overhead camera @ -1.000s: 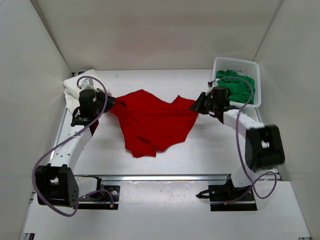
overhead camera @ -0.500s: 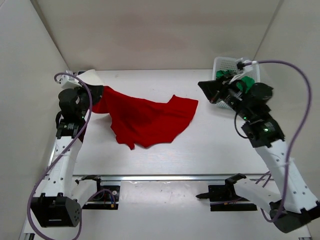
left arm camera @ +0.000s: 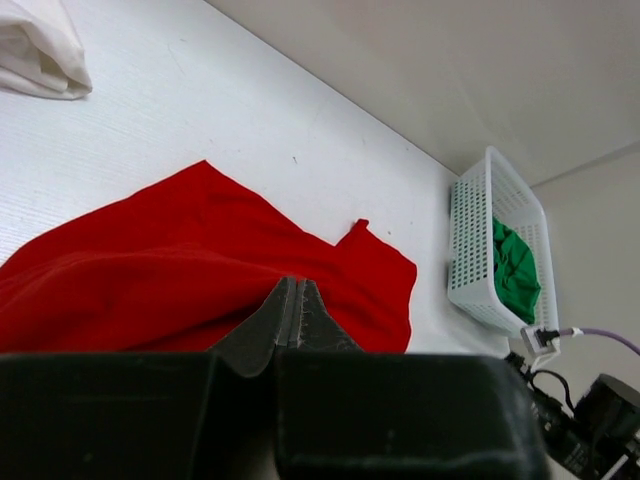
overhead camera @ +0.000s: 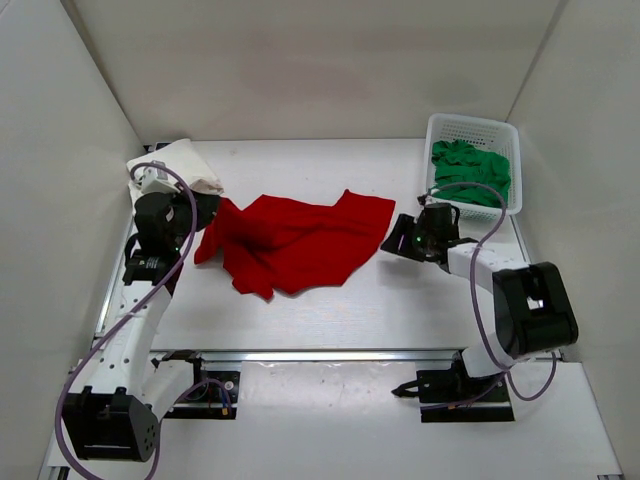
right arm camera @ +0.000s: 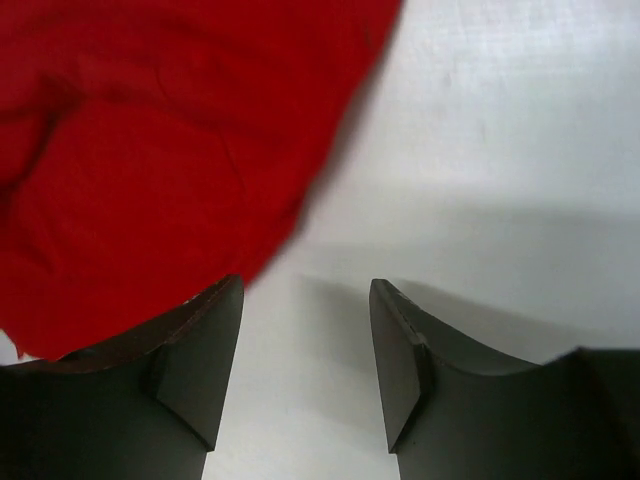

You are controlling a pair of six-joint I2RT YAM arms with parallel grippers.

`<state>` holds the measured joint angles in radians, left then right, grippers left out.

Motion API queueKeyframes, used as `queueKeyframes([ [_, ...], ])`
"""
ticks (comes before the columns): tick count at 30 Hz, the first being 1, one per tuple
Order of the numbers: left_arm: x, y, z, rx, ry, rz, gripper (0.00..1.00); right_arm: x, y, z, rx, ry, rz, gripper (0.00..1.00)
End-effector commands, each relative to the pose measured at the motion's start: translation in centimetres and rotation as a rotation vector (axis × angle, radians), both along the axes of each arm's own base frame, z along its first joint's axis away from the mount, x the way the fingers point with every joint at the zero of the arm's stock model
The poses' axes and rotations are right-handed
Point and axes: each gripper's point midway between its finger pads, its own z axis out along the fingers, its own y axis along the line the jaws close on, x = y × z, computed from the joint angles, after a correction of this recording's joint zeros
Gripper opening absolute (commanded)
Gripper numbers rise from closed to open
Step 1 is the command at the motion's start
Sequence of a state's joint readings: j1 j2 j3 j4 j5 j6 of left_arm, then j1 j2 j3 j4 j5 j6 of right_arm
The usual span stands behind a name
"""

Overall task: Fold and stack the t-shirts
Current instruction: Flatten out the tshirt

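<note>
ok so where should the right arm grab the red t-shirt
Grip the red t-shirt at its right-hand edge, the part nearest the right gripper. Come in low from the right with the open fingers either side of the hem. That edge lies flat and thin, clear of the bunched folds mid-shirt, and the left gripper appears to pinch the opposite end.

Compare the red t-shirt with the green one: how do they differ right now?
The red t-shirt lies spread and rumpled on the table; the green t-shirt sits bunched in the white basket. The left pincer is shut on the red t-shirt's edge; no pincer touches the green t-shirt. Shared: both are unfolded.
</note>
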<state>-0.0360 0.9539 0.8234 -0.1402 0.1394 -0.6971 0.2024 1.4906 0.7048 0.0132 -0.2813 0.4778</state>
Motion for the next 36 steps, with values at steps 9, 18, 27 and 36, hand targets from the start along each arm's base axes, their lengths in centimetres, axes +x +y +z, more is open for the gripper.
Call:
queueKeyframes([
  [9,0.1,-0.9,0.8,0.0,-0.041,-0.031,0.0,7.1,4.5,-2.2,0.111,-0.011,-0.01,0.27],
  [18,0.8,1.0,0.7,0.027,-0.05,0.051,0.0,4.7,7.0,25.1,0.063,-0.545,0.163,0.01],
  [27,1.2,3.5,6.2,0.108,-0.126,0.16,0.0,-7.8,7.2,48.1,0.11,-0.927,0.283,0.0],
  [36,-1.1,3.9,11.0,0.152,-0.195,0.22,0.0,-7.6,3.8,53.0,0.089,-1.049,0.204,0.0],
])
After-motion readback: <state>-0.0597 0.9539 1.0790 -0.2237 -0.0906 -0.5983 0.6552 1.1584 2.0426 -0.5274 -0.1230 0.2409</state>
